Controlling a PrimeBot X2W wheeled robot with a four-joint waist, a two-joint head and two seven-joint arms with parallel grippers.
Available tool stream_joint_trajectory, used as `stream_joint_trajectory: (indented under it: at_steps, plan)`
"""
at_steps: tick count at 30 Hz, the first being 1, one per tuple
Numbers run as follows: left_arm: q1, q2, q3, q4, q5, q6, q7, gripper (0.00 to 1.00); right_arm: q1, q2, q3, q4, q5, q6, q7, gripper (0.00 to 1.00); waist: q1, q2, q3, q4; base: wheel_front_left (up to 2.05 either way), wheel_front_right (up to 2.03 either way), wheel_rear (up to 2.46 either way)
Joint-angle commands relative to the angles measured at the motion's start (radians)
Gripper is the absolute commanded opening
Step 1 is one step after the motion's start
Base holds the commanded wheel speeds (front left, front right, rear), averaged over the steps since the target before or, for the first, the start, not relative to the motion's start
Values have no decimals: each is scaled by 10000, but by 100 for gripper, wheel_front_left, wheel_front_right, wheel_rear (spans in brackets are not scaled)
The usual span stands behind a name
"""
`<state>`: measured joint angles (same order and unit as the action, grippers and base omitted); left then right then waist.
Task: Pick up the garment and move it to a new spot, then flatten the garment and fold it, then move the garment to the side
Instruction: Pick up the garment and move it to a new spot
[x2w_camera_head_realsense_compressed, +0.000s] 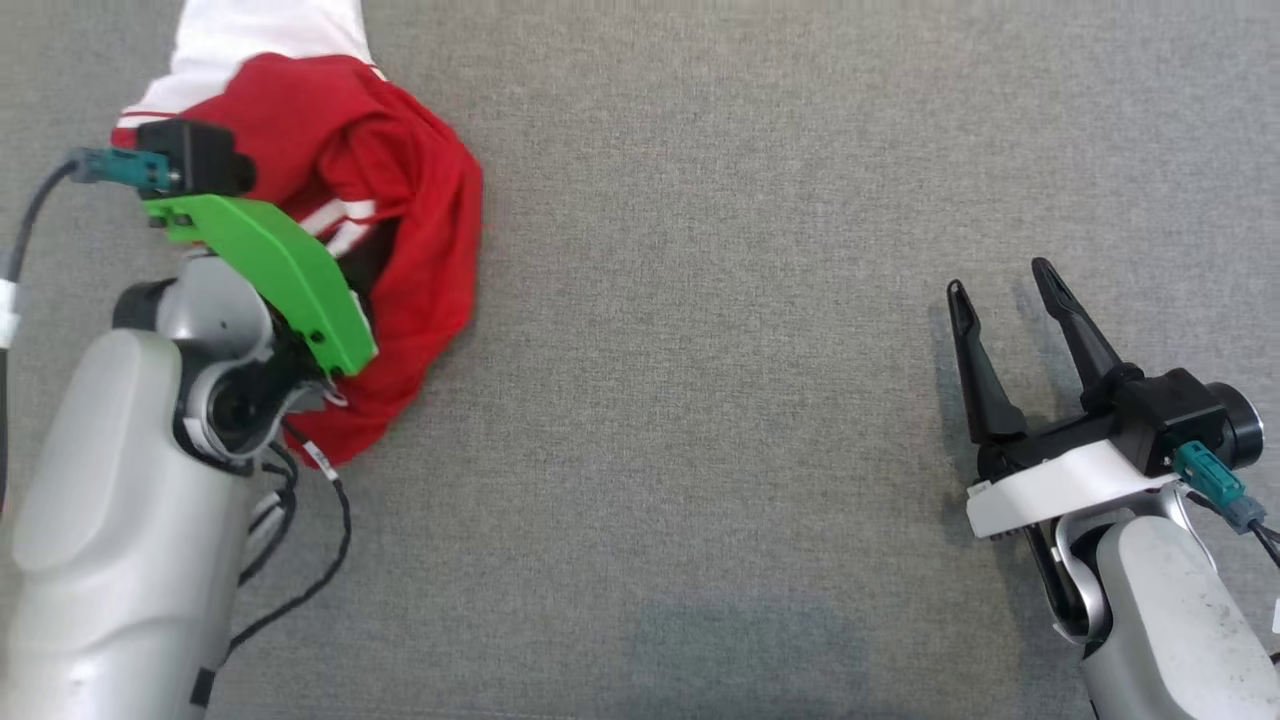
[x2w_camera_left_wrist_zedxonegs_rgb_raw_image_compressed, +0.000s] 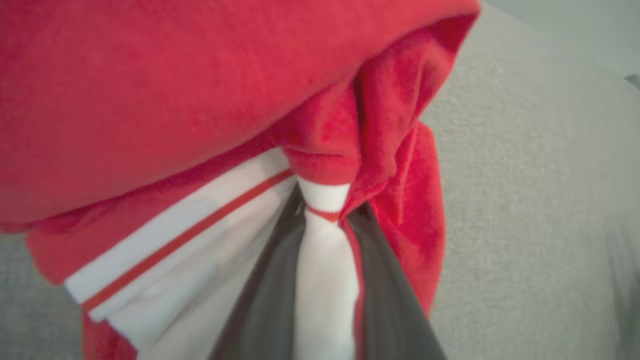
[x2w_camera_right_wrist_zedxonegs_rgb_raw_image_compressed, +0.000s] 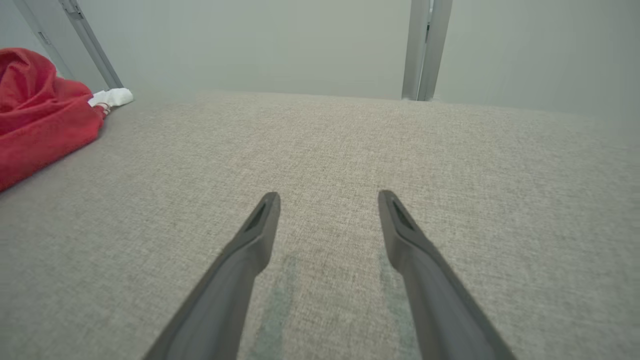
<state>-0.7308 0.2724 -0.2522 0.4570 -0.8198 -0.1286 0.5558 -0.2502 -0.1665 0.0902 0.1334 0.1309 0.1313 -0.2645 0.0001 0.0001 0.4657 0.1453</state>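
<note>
The first step is in hand: the left pincer (x2w_camera_left_wrist_zedxonegs_rgb_raw_image_compressed: 330, 200) is closed on a white, red-striped fold of the crumpled red-and-white garment (x2w_camera_head_realsense_compressed: 400, 200), which lies bunched toward the far left corner of the grey bench (x2w_camera_head_realsense_compressed: 700, 400). The right pincer (x2w_camera_head_realsense_compressed: 998, 278) hangs open over bare bench near the right edge, well apart from the cloth. Next, I judge, the left arm must lift without losing that thin fold and carry the garment toward the middle.
</note>
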Motion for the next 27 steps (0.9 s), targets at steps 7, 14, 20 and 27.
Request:
stream_joint_trajectory:
  at_steps: [7,14,20,27]
  plan:
    - [1616,-39,-1879,-3655,-511,-34,498,0,346,385,-105,-32,190,-11,2,100,-1,-1,-1043,-870,0,0,0]
    - [2034,-920,-3216,-5069,-191,110,767,0,649,688,-389,-159,279,-10,2,100,-1,-1,-1257,-1954,0,0,0]
    - [1867,-1585,-3853,-4824,68,312,687,0,779,882,-505,-249,360,-10,2,100,-1,-1,-1287,-2762,0,0,0]
    - [2152,-1929,-4778,-4046,314,257,442,0,1067,1064,-622,-253,452,-10,2,100,-1,-1,-1336,-3397,0,0,0]
